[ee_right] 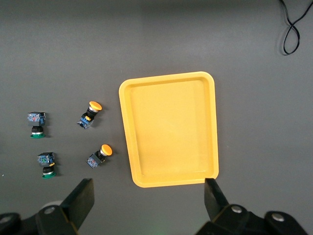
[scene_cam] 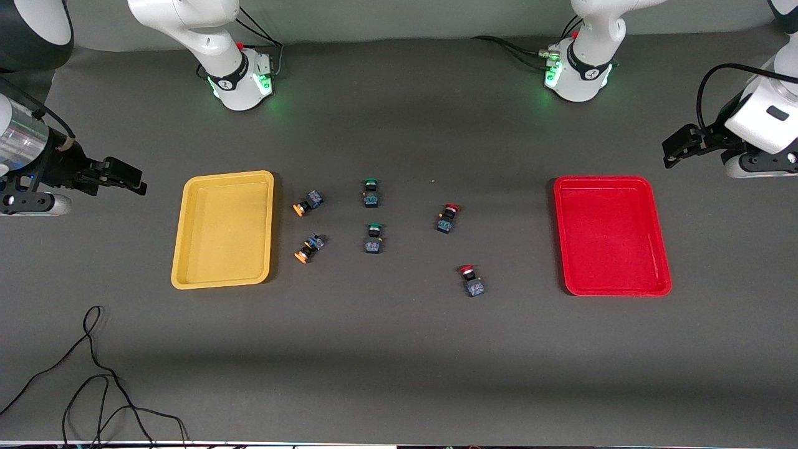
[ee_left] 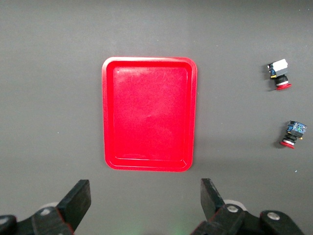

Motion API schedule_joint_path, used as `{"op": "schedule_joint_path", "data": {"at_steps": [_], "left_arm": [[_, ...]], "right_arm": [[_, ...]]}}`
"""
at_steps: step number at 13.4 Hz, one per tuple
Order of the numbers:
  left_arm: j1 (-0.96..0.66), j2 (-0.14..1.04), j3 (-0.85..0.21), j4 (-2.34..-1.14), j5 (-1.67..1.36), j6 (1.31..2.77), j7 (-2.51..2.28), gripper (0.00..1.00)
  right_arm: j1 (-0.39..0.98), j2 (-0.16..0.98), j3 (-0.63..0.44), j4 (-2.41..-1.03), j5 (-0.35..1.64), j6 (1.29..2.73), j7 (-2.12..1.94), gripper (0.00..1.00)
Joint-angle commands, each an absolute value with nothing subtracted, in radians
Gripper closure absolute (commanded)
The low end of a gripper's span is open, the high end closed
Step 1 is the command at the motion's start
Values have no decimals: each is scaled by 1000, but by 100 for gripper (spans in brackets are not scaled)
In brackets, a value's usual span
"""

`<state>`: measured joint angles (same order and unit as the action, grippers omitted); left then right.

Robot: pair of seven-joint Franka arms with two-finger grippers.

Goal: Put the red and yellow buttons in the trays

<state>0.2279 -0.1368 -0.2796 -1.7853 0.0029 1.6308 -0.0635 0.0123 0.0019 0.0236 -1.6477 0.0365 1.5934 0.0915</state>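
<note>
Lying loose on the dark grey table mat are six small push-button switches with dark blocky bodies. The two with orange-yellow caps, one (scene_cam: pixel 308 204) farther from the front camera and one (scene_cam: pixel 310 247) nearer, rest just beside the shallow yellow plastic tray (scene_cam: pixel 187 249) at the right arm's end. The two with red caps, one (scene_cam: pixel 447 219) farther and one (scene_cam: pixel 471 280) nearer, sit between the table's middle and the shallow red plastic tray (scene_cam: pixel 661 249) at the left arm's end, apart from its rim. Both trays hold nothing. Between the two groups stand two like switches with green caps (scene_cam: pixel 371 193), (scene_cam: pixel 373 239), which the task does not call for.

No button has been lifted; in my judgement the step in hand is the first approach. To do it well, each arm should take the pair at its own end, descend squarely over one switch, close across the blocky body and not the round cap, and keep away from the green-capped pair.

The right gripper (scene_cam: pixel 128 178) hangs over bare mat at its end of the table, past the yellow tray, jaws spread fully, holding and touching nothing. The left gripper (scene_cam: pixel 676 146) hangs likewise at its end past the red tray, jaws fully spread, empty.
</note>
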Motion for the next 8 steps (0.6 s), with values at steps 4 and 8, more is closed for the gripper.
{"op": "schedule_joint_path", "data": {"at_steps": [4,8], "left_arm": [[216,-152,-273,-1778,5,1628,-37,0],[209,-147,-279,-1776,2,1608,-50,0]], "right_arm": [[9,31,23,-1600,35,1574,86,0],[18,133,34,-1604,41,1534,54,0]]}}
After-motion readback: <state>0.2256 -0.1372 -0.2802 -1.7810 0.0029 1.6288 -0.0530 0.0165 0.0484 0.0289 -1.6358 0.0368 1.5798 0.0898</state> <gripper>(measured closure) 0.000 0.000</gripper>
